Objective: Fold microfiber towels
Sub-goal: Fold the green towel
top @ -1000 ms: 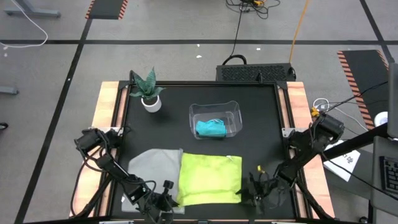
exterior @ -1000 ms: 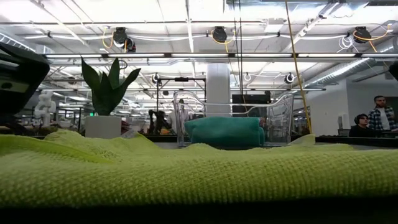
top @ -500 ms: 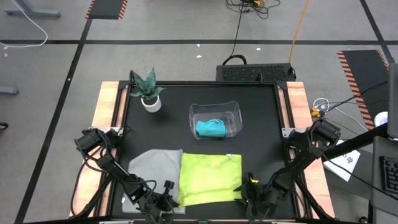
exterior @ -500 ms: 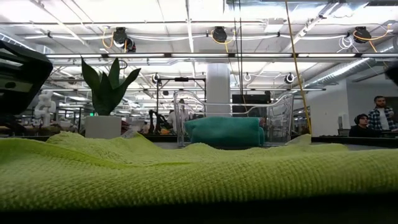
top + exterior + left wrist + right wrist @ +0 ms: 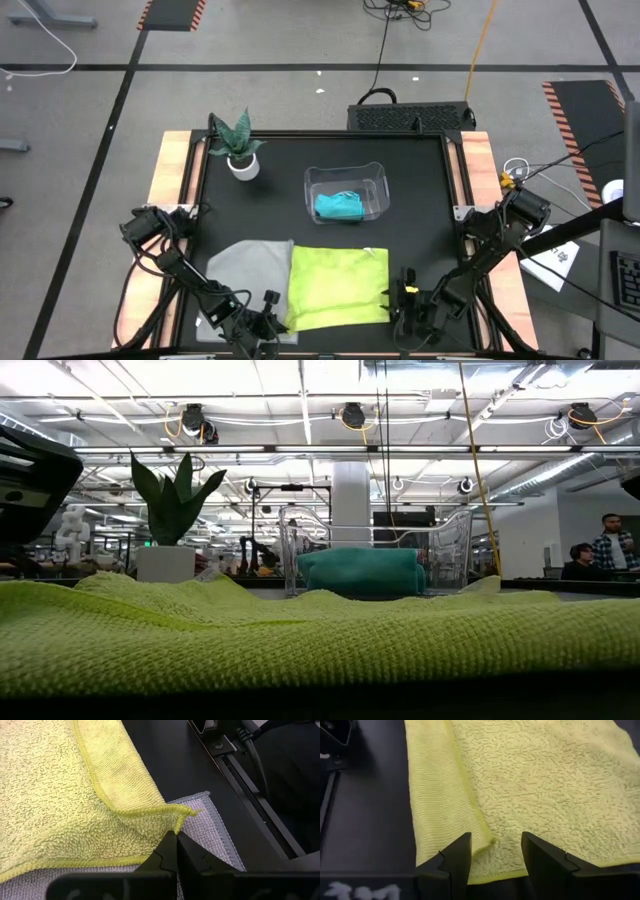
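Yellow-green towel (image 5: 337, 288) lies at the table's near edge, partly over the grey towel (image 5: 250, 270). Only the wrist views show the left gripper (image 5: 175, 838) pinching its corner and the right gripper (image 5: 492, 852) spread wide over its other near corner. Farther back, the teal towel (image 5: 338, 207) sits in the clear bin (image 5: 377, 180).

the yellow-green towel (image 5: 338, 287) has a looped, fuzzy weave with a stitched yellow hem. at its 9 o'clock lies the light grey towel (image 5: 250, 270). the teal blue towel (image 5: 338, 207) sits in the clear bin (image 5: 375, 185). the table top (image 5: 420, 230) is black.
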`<control>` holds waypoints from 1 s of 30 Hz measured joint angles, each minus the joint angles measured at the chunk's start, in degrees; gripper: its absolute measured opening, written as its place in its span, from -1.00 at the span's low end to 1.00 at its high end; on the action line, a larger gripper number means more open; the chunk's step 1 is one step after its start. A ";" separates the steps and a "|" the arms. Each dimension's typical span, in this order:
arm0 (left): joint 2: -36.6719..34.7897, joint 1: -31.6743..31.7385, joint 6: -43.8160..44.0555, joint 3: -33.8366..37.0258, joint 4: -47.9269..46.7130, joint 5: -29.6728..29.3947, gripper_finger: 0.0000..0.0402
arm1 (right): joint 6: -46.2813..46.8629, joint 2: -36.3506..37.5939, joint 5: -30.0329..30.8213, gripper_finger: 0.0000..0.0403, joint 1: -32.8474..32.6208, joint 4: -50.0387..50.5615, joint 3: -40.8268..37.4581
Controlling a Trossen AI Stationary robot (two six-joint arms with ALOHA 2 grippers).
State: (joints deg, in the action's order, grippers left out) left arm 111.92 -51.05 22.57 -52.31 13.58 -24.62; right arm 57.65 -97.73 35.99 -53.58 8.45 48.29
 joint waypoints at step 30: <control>0.02 -0.11 -1.13 0.00 -1.36 -0.94 -0.99 | -10.82 -1.85 -2.30 -0.98 -1.85 -6.32 -0.02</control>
State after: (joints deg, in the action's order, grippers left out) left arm 111.94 -51.16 21.44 -52.31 12.22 -25.56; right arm 46.82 -99.59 33.68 -55.43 2.13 48.27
